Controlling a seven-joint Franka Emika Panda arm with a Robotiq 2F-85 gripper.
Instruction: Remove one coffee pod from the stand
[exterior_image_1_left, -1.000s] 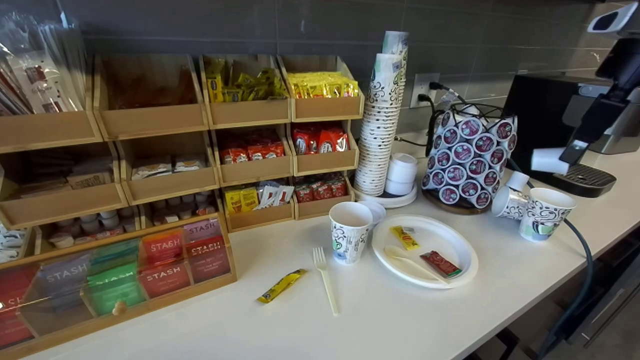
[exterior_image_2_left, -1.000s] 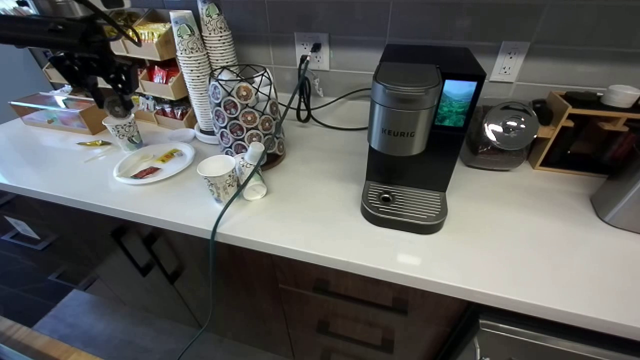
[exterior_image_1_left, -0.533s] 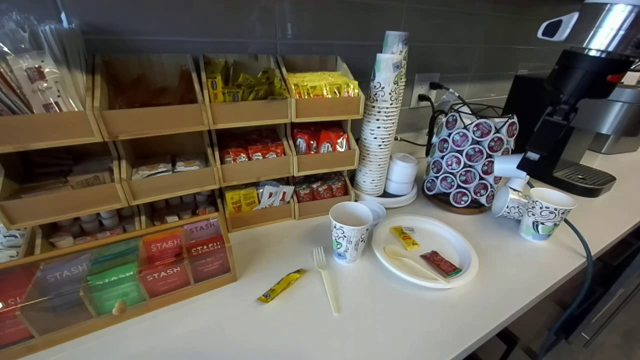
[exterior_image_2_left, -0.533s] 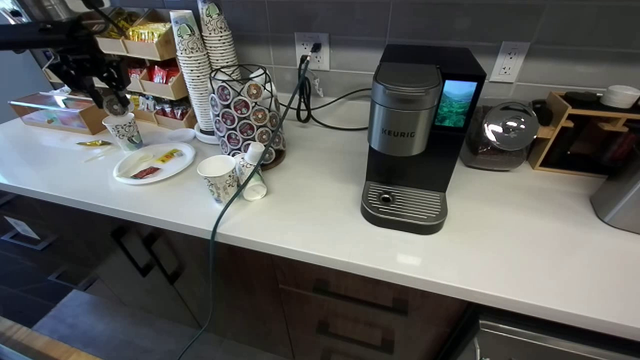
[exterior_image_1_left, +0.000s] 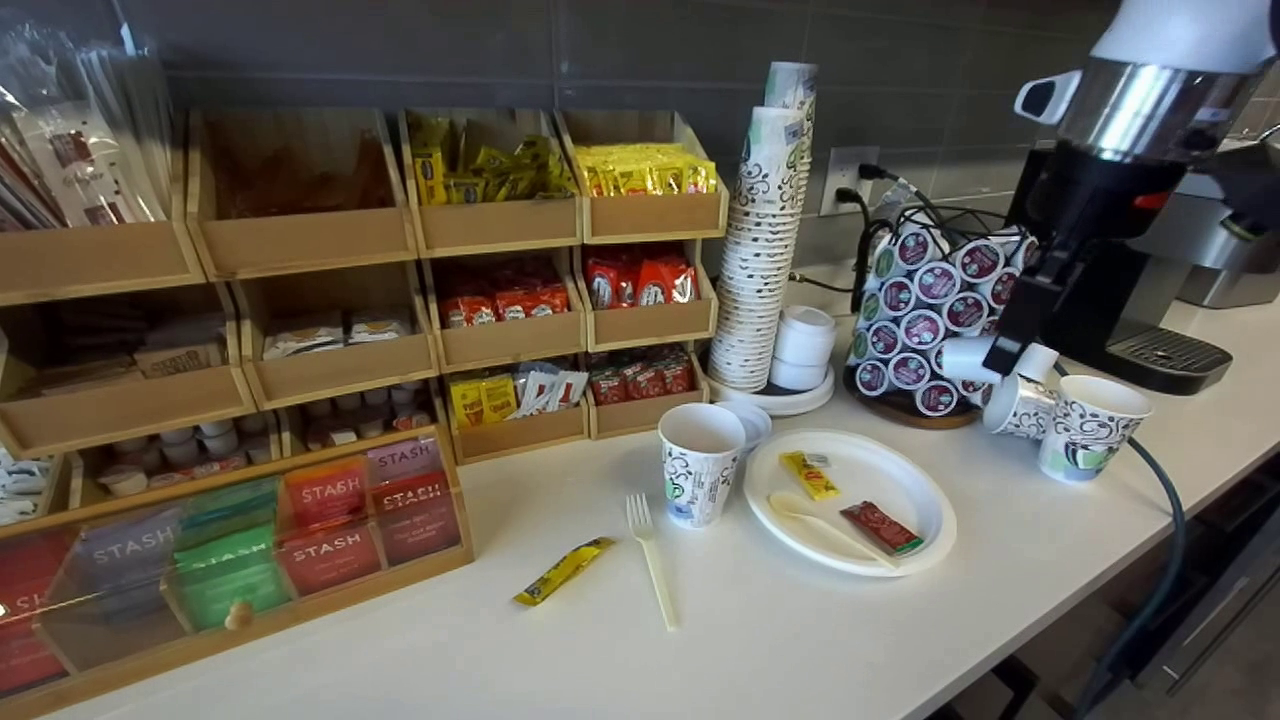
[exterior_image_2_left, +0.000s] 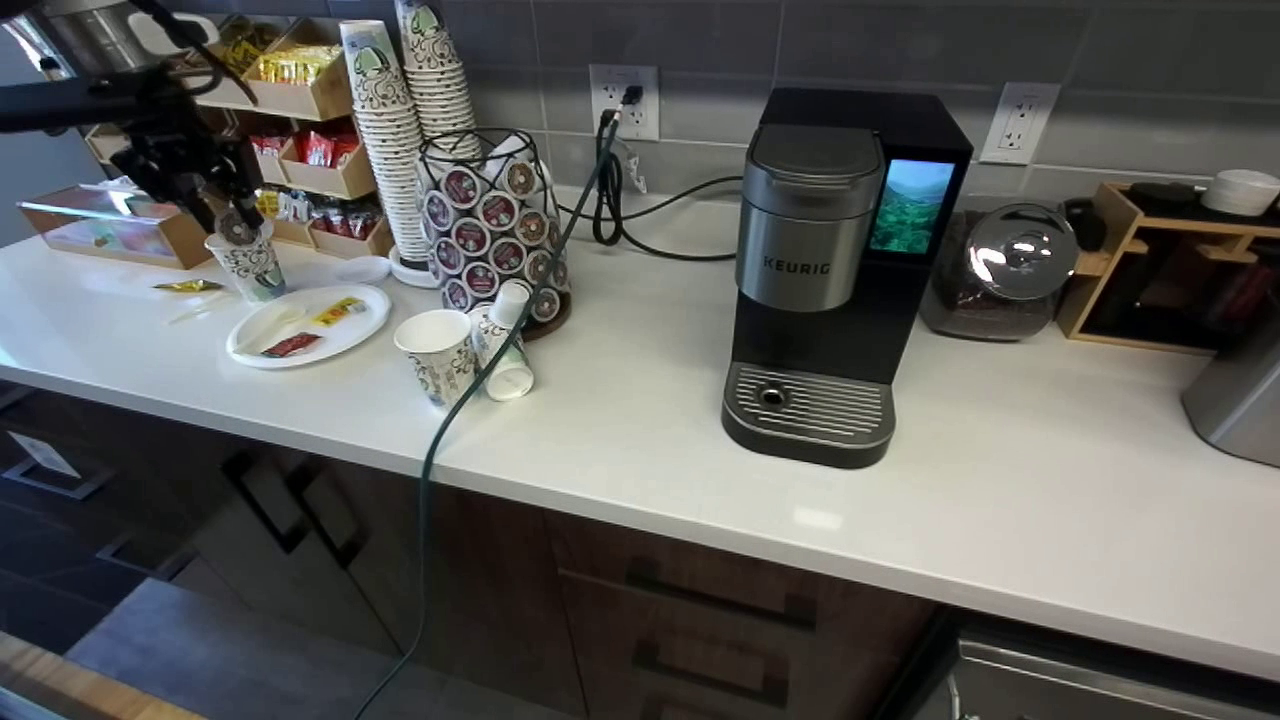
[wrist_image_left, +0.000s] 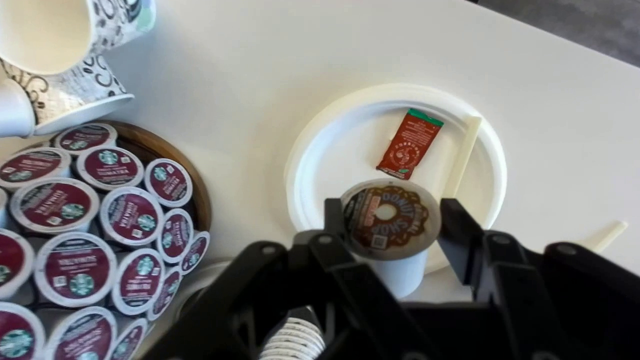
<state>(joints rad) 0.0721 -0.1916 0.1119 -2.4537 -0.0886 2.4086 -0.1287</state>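
Away from the stand (wrist_image_left: 201, 202) in the wrist view, the tool (wrist_image_left: 392, 215) pinches one coffee pod (wrist_image_left: 396, 231), which in both exterior views hangs above the tabletop (exterior_image_1_left: 780, 650), so removal looks done, the next move likely calling for gentle lowering.

Counter (exterior_image_2_left: 630, 420) bright, glare patches — tool (wrist_image_left: 391, 215) dark, soft-edged.
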